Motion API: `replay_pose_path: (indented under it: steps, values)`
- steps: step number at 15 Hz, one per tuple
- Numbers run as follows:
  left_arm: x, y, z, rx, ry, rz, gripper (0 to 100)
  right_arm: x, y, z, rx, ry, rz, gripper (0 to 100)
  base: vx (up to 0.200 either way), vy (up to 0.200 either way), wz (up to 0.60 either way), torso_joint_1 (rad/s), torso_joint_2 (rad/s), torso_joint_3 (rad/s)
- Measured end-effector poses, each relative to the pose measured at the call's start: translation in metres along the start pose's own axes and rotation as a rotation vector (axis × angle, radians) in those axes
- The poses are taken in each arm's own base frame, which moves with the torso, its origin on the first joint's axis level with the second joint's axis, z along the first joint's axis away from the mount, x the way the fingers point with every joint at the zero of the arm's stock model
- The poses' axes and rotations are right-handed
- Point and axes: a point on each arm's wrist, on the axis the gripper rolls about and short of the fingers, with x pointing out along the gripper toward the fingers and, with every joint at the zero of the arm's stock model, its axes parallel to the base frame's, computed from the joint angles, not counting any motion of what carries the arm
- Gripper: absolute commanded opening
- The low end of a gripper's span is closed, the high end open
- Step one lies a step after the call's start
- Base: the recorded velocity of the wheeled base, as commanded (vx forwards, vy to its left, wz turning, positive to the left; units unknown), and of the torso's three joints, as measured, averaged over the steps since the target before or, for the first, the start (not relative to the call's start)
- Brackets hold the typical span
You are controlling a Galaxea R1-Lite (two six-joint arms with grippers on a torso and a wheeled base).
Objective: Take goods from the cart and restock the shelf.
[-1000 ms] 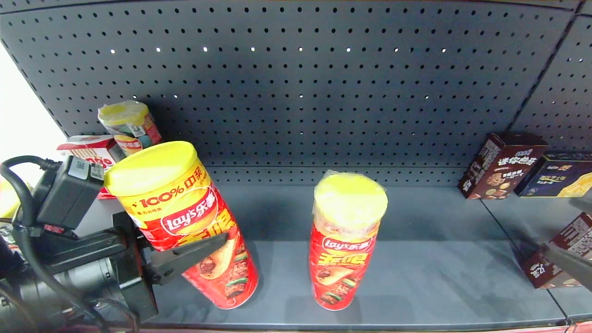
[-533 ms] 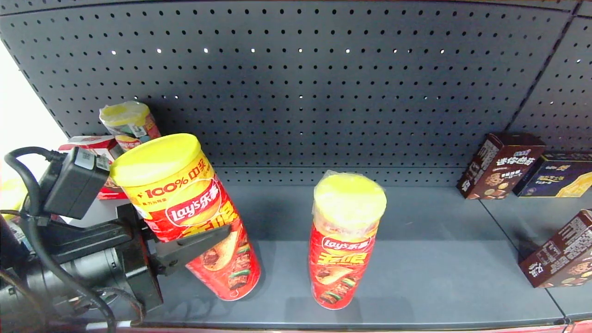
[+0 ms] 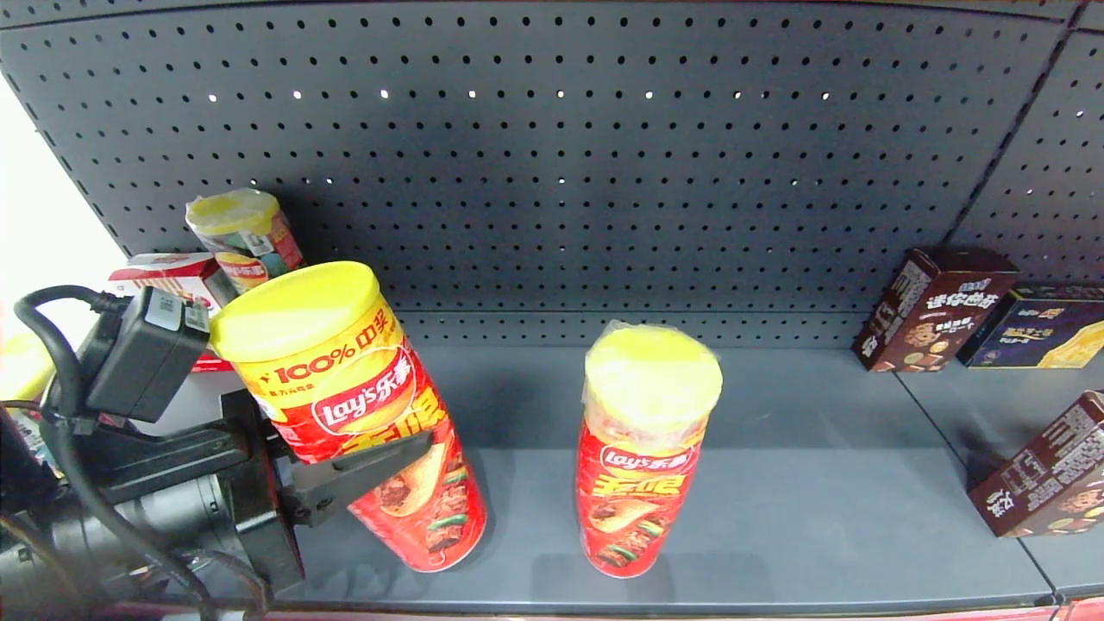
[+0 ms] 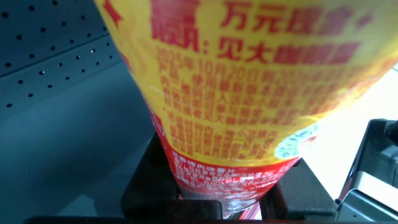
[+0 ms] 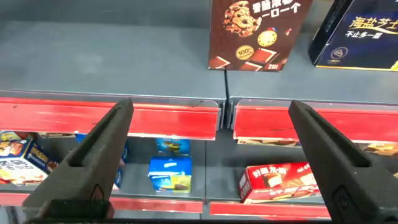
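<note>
A red chips can with a yellow lid (image 3: 354, 414) leans to the left over the front left of the grey shelf (image 3: 819, 492), its base down near the shelf's front edge. My left gripper (image 3: 379, 448) is shut on the can's middle, with one black finger (image 3: 362, 474) across its front. In the left wrist view the can (image 4: 236, 93) sits between the jaws of the left gripper (image 4: 217, 202). A second, film-wrapped can of the same kind (image 3: 647, 448) stands upright to the right, apart from the held one. My right gripper (image 5: 211, 155) is open and holds nothing, facing the shelf's front.
At the back left stand a small yellow-lidded can (image 3: 237, 228) and a red-white box (image 3: 168, 276). On the right are brown boxes (image 3: 936, 306) (image 3: 1044, 466) and a dark blue box (image 3: 1044, 332). A pegboard wall (image 3: 552, 172) closes the back. Lower shelves with red rails (image 5: 168, 118) hold boxes.
The left gripper carried the can slightly right and deeper, up a little and down again. The right gripper's finger has left the head view's right edge.
</note>
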Motion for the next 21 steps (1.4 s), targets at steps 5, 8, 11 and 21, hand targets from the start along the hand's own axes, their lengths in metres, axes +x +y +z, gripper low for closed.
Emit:
replay_pose_path:
  steps: [5,8,11,21]
  values:
    - [0.001,-0.002,0.0,0.012,0.002,-0.012,0,0.0,0.002,-0.002,0.004,0.01,0.102,100,0.0,0.0,0.0,0.0,0.0,0.0]
    - [0.001,-0.003,-0.001,0.009,0.006,-0.019,0,0.0,0.003,-0.007,0.005,0.055,0.114,100,0.0,0.0,0.0,0.0,0.0,0.0]
    - [0.002,-0.002,0.003,0.014,-0.004,-0.018,0,0.0,0.003,-0.007,0.005,0.055,0.114,100,0.0,0.0,0.0,0.0,0.0,0.0]
    - [0.049,0.022,0.039,0.11,0.006,-0.007,0,0.0,0.003,-0.007,0.005,0.057,0.115,100,0.0,0.0,0.0,0.0,0.0,0.0]
